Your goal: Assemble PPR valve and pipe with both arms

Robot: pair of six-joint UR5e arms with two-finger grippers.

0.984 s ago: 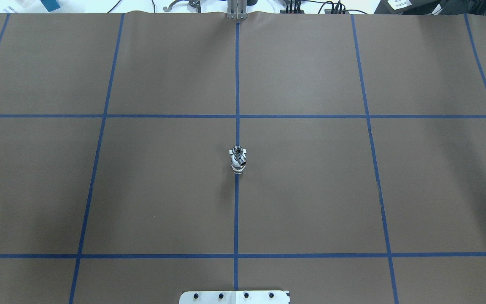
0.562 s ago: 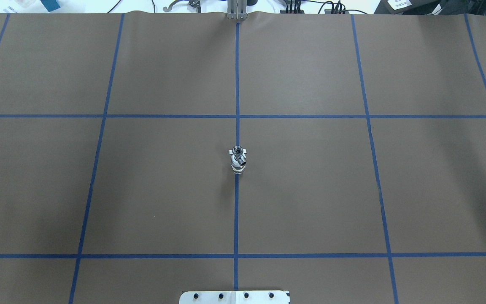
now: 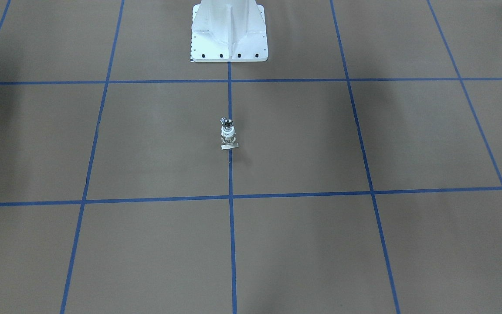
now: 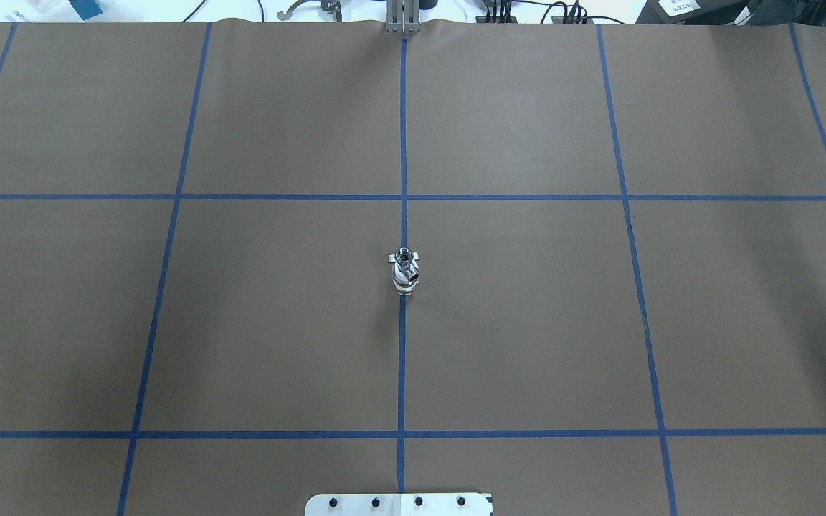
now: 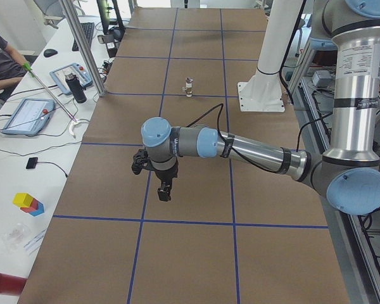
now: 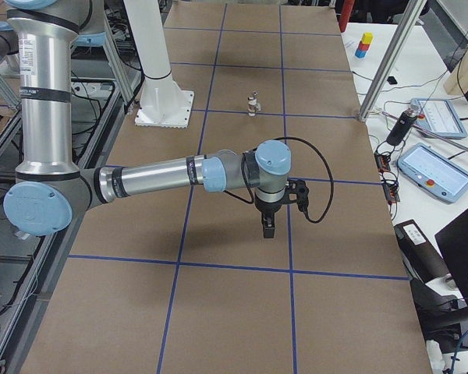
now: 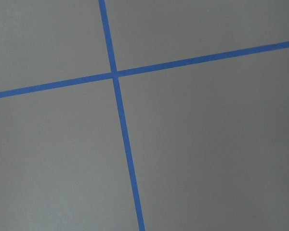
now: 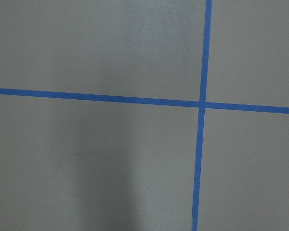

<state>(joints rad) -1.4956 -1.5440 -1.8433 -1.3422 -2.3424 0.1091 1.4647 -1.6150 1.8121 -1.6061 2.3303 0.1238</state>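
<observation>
PPR valve (image 4: 404, 278): at the table's middle, on the blue centre line (image 4: 403, 143) of the brown paper (image 4: 528, 322); well apart from both grippers.
Pipe (image 3: 227, 122): shiny round end at the top of the same small cluster, touching the valve; too small to tell how the two are seated.
Valve's white tab (image 3: 229, 147): on the side away from the white pedestal (image 3: 229, 30).
Left gripper (image 5: 164, 190): above bare paper, pointing down, nothing seen in it; cannot tell how far open from the side view alone.
Right gripper (image 6: 267, 226): likewise above bare paper, pointing down; opening cannot be told.
Wrist views: only paper and crossing tape lines.
Change since a second ago: none in the overhead view; valve and pipe in the same spot.
</observation>
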